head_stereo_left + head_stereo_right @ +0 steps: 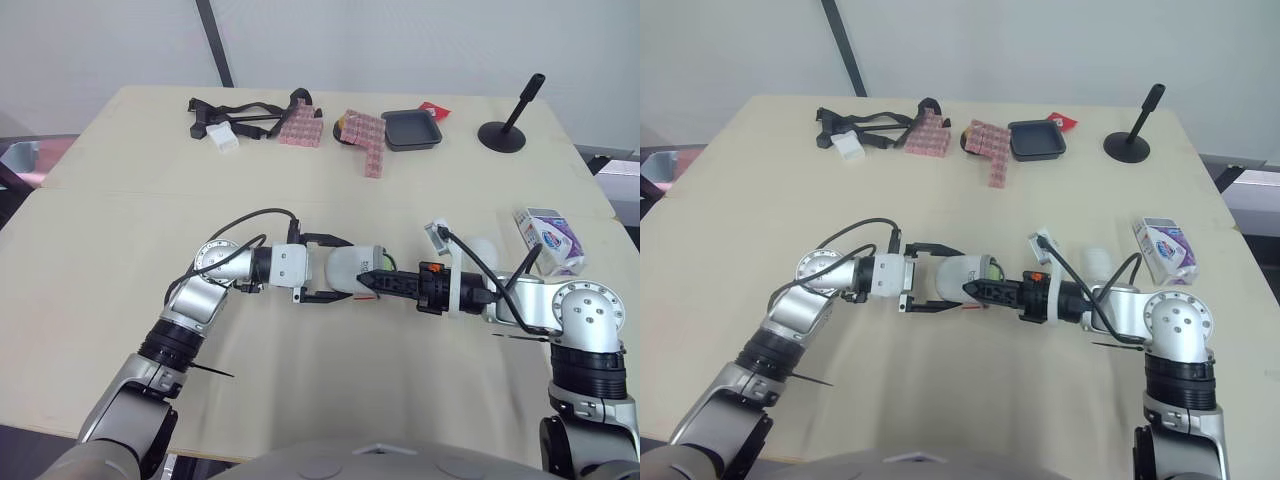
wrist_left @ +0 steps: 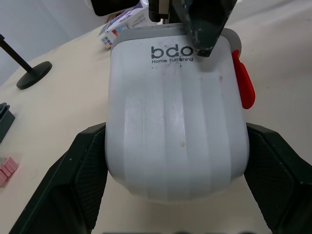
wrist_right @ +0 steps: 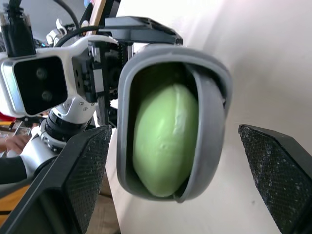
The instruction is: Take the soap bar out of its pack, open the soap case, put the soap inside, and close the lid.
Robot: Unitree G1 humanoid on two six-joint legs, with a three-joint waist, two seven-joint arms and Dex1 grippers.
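Observation:
My left gripper is shut on the white soap case, with one finger on each side wall. The case carries a "bdo" logo and a red latch. In the right wrist view the grey-rimmed case faces me, and the green soap bar lies inside it behind a partly raised grey lid. My right gripper stands open at the case's far end, one fingertip touching its rim. The purple and white soap pack lies on the table to the right.
A white rounded object lies behind my right arm. Along the table's back stand a black tray, pink block stacks, black straps and a black stand.

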